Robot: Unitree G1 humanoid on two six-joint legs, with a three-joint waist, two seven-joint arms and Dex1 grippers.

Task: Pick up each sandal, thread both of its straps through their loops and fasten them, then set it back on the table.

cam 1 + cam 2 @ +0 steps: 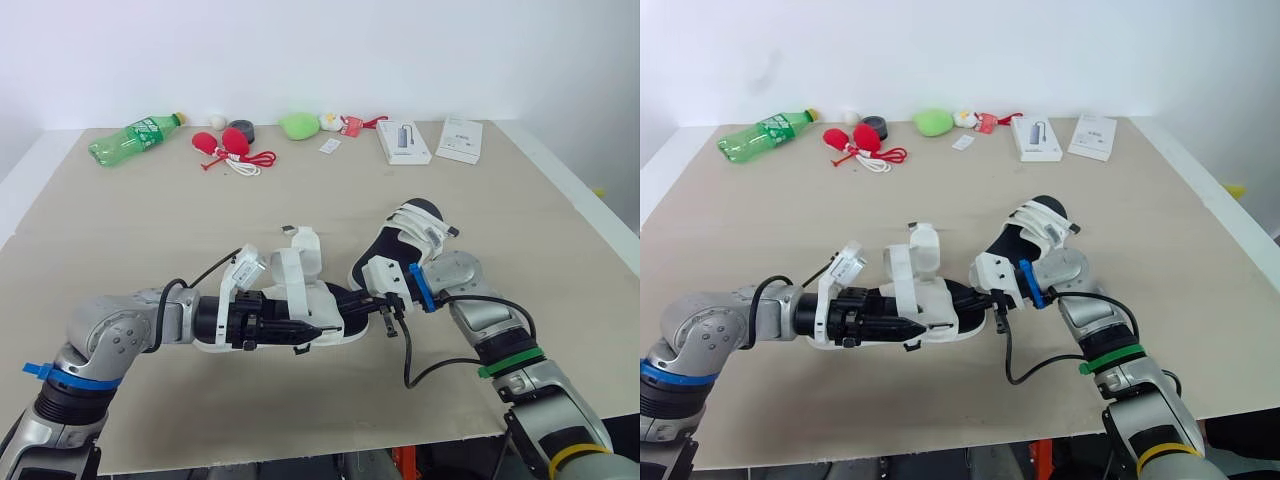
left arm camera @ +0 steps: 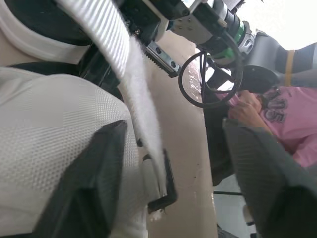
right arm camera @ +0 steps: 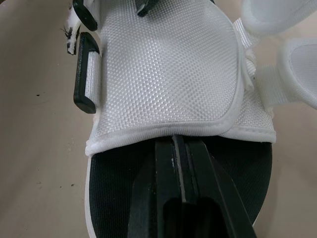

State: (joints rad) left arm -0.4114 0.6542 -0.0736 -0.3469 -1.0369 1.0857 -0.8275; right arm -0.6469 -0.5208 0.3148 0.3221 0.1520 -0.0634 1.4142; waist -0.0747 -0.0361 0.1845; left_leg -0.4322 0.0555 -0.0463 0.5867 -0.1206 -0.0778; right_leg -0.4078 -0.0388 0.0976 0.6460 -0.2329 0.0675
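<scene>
White mesh sandal (image 1: 295, 285) sits on table (image 1: 150, 230) btwn the 2 tools. Left tool (image 2: 171, 131) gapes open beside its upper. Right tool (image 3: 181, 146) is closed, tips under the toe flap. Looks light, sole stiff, strap (image 2: 133, 74) floppy; I'd pinch the strap end.

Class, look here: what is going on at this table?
The robot works on the nearer sandal. Its left hand, open, lies along the sandal's side. Its right hand, shut, pokes in at one end, under the white upper. The straps stand up unfastened. A second sandal lies just beyond the right hand.
</scene>
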